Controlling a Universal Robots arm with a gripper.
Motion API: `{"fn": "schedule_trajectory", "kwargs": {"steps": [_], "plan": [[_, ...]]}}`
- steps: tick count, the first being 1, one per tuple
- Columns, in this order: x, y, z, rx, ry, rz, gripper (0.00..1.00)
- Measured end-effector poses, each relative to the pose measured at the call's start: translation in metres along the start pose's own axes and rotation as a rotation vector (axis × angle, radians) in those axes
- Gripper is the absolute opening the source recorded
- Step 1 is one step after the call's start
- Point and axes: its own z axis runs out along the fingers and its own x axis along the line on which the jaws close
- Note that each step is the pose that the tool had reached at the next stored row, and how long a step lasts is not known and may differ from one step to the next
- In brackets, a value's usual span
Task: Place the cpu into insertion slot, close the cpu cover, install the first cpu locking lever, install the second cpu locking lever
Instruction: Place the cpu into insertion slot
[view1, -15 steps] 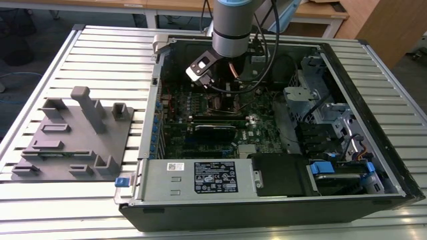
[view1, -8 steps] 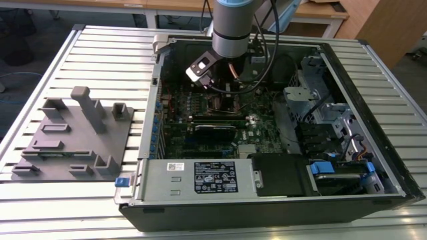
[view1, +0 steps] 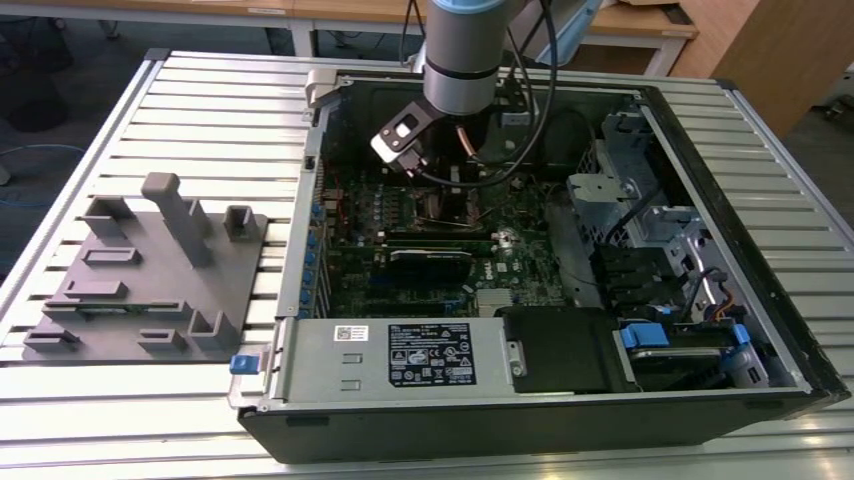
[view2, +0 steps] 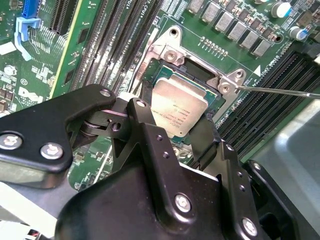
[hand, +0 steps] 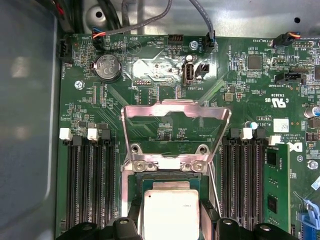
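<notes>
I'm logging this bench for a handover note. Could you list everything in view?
computer case: one, black, open on the slatted table
circuit board: one, green, inside the case
power supply: one, grey, inside the case
cpu: one, silver-grey, at the insertion slot
cpu cover: one, silvery, raised open
memory slots: several, black, flanking the slot
fixture: one, grey, on the table, exterior view's left
arm: one, grey, above the case
gripper: one, black, over the cpu
</notes>
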Motion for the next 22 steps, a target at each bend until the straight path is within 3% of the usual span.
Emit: {"fn": "schedule_trajectory", "kwargs": {"steps": [22], "plan": [[0.0022,0.0008,0.0001,0.0000,0.0001,0.001,0.54]]}}
